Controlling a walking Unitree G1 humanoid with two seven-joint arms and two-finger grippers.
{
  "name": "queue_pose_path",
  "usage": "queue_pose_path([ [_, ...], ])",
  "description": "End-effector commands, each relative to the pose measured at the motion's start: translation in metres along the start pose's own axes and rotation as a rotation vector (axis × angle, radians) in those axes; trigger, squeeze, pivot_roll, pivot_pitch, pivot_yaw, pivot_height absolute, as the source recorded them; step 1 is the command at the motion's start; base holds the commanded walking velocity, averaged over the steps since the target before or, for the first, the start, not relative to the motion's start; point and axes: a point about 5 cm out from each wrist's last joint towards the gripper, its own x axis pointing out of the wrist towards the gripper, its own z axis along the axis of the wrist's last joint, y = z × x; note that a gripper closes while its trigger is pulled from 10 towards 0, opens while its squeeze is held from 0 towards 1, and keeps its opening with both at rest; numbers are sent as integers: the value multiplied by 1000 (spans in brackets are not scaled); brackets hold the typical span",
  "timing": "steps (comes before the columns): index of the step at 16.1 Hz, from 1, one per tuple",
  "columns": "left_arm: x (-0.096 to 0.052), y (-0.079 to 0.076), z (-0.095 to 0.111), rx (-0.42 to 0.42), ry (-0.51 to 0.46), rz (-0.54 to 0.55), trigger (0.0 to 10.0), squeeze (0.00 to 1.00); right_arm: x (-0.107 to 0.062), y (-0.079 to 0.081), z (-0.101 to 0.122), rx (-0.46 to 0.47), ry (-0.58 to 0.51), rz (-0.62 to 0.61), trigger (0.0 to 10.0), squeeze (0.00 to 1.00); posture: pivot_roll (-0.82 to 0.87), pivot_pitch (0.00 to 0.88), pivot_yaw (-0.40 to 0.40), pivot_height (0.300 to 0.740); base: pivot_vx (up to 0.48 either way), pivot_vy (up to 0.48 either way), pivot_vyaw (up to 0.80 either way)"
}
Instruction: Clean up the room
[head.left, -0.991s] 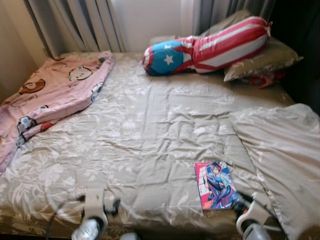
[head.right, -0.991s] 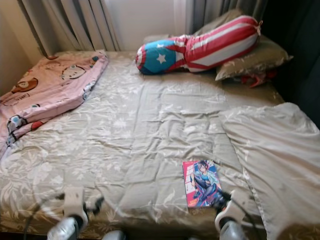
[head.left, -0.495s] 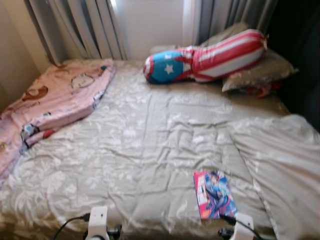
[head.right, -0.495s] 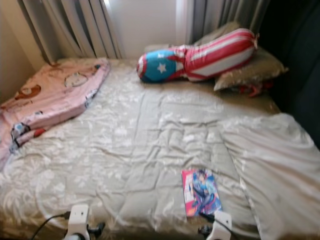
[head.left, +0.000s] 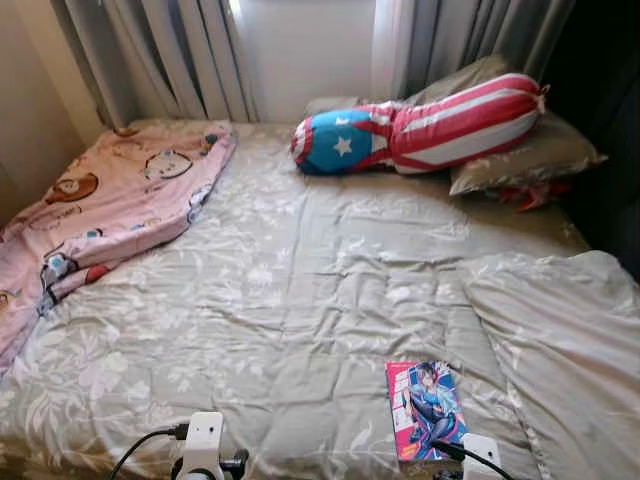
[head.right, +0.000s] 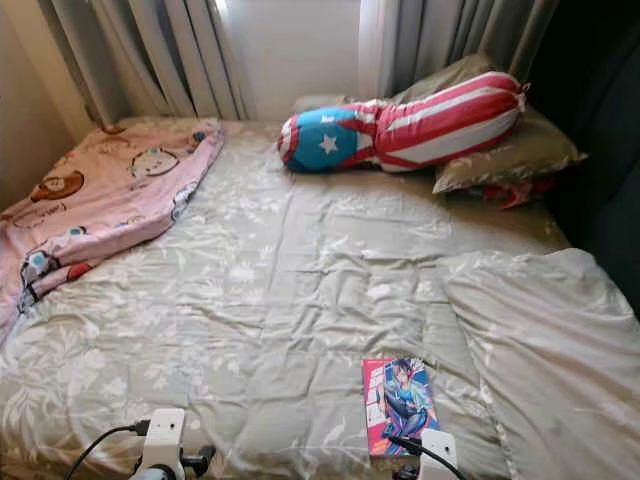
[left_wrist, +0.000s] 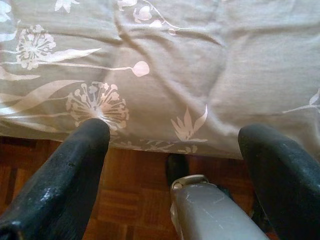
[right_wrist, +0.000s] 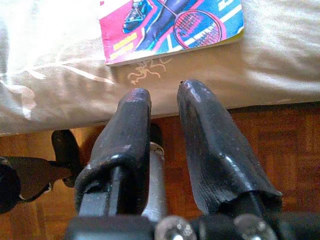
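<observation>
A bed (head.left: 300, 300) covered with a grey-beige floral quilt occupies the scene before the robot. A comic book (head.left: 427, 409) with a pink spine and a blue-clad figure on its cover lies flat on the quilt near the foot edge, toward the robot's right. A second fold of the same grey quilt (head.left: 570, 350) is bunched along the right side of the bed, just beside the book.

At the head of the bed, a bolster pillow (head.left: 420, 125) printed in red and white stripes with a blue star panel lies across an olive pillow (head.left: 530, 155). A pink cartoon-print blanket (head.left: 110, 205) is spread over the left side and hangs off the edge. Grey curtains (head.left: 180, 60) hang behind the bed.

Left gripper (left_wrist: 175, 145): fingers spread wide apart, holding nothing, positioned at the foot edge of the bed over the wooden parquet floor (left_wrist: 130, 200) (the quilt's white flower print sits just beyond the fingertips).

Right gripper (right_wrist: 162, 97): fingers drawn close together with a narrow gap between them, holding nothing. The fingertips (right_wrist: 135, 100) sit at the quilt's edge, just short of the comic book's near edge and not touching it.
</observation>
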Motion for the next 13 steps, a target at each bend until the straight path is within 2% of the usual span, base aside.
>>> queue_pose_path([
  [1,-1,1,-4,8,26,11,10000,0,0,1,0,-21,-5,-3,10000,0,-14,0,-28,740,0,0,0],
  [2,-1,1,-4,8,26,12,10000,0,0,0,1,-42,-10,-10,10000,0,-14,0,-28,740,0,0,0],
  [4,-1,0,-6,13,34,13,10000,0,0,1,3,-11,-17,-21,10000,0,-20,0,-24,740,0,0,0],
  [5,-1,-3,-8,67,53,-1,10000,0,1,2,3,-18,-15,-9,10000,0,-18,0,-26,740,0,0,0],
  [6,-1,-5,-9,102,52,-9,10000,188,1,2,4,-28,-20,-10,10000,1000,-16,0,-26,740,0,0,0],
  [7,-1,-5,-10,90,51,-7,10000,1000,1,1,4,-20,-20,-13,10000,1000,-18,0,-28,740,0,0,0],
  [13,-3,-3,-17,81,79,11,10000,1000,1,1,3,-31,-13,-14,10000,1000,-9,0,-38,740,0,0,0],
])
